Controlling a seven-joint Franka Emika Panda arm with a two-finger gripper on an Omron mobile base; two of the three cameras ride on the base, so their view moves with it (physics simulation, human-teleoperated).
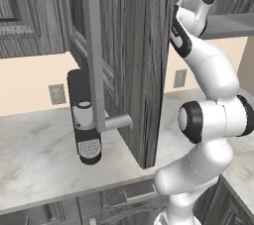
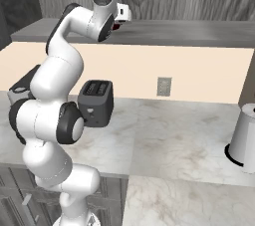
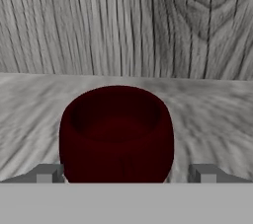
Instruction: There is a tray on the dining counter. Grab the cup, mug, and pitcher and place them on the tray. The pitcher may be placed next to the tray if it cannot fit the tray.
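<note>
Inside the cabinet (image 3: 123,25), mug (image 3: 116,131) between claw (image 3: 124,173) fingertips.

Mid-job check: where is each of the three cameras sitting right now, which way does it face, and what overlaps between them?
Left base view: behind the arm's left, facing an open cabinet door and coffee machine; arm at right.
Right base view: behind the arm's right, facing the toaster and cabinet shelf; arm at left.
Hand view: on the hand, facing the mug on the shelf, fingertips either side of it.
Shared: both base views show the marble worktop; the right base and hand views share the shelf.
</note>
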